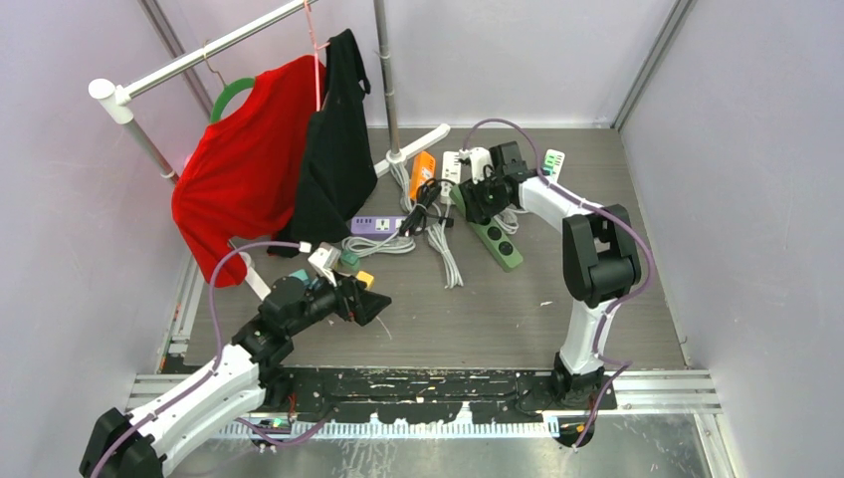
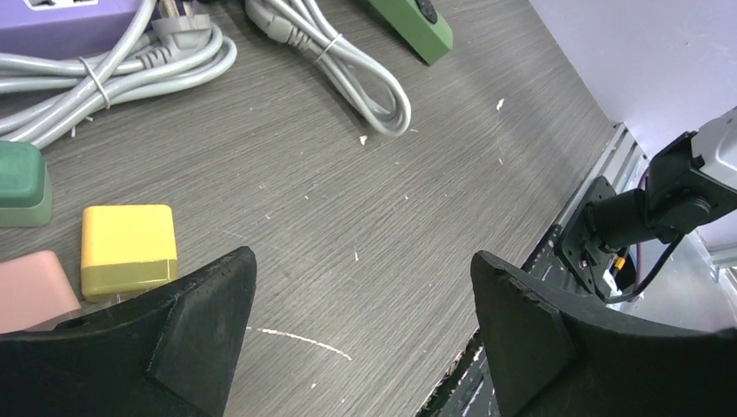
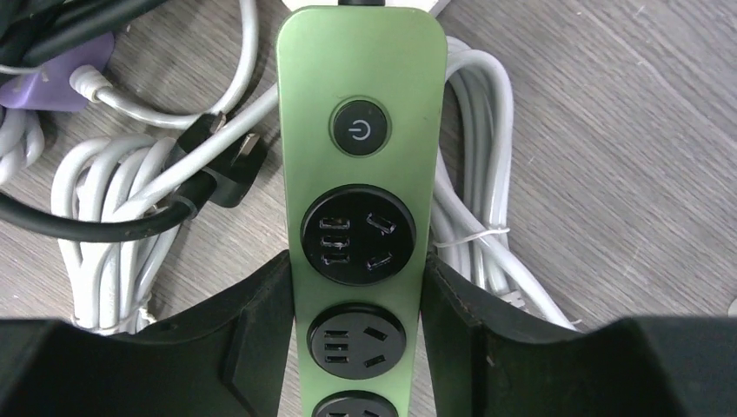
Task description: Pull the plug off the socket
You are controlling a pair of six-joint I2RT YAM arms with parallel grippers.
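Observation:
My right gripper (image 3: 356,261) is opening around the green socket strip (image 3: 361,87), which lies flat on the table among the cables (image 1: 496,239). The round sockets that show on it hold no plug. My left gripper (image 2: 361,256) hangs open over bare table at the near left (image 1: 373,304), with nothing between its fingers. Just to its left lie a yellow plug cube (image 2: 128,248), a green one (image 2: 19,178) and a pink one (image 2: 30,287), all loose on the table.
A purple strip (image 1: 378,225), an orange strip (image 1: 422,174) and white strips (image 1: 451,164) lie among coiled grey cables (image 2: 365,69). A loose black plug (image 3: 228,169) rests left of the green strip. A rack with a red shirt (image 1: 249,159) and black garment (image 1: 338,149) stands back left.

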